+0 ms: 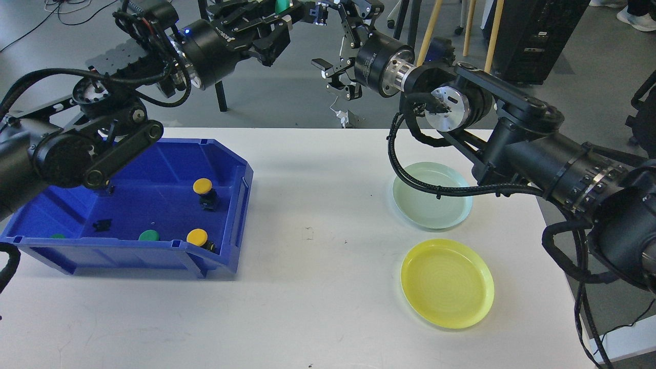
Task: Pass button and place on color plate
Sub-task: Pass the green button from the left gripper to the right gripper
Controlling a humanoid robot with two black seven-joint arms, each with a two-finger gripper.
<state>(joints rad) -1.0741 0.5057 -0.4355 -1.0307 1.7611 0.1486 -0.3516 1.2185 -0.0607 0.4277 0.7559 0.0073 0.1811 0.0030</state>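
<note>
My left gripper (288, 11) is at the top edge of the head view, shut on a green button (281, 6) whose black base (311, 11) points right. My right gripper (326, 37) faces it from the right with its jaws spread wide. Its upper finger (351, 13) is next to the button's base and its lower finger (328, 72) hangs well below. I cannot tell whether it touches the button. A pale green plate (432, 197) and a yellow plate (447, 283) lie on the right of the white table (318, 266).
A blue bin (241, 205) on the left holds two yellow buttons (203, 186) (197, 237), two green buttons (148, 235) and small black parts. My right arm (523, 148) reaches over the pale green plate. Chair legs and stands are behind the table.
</note>
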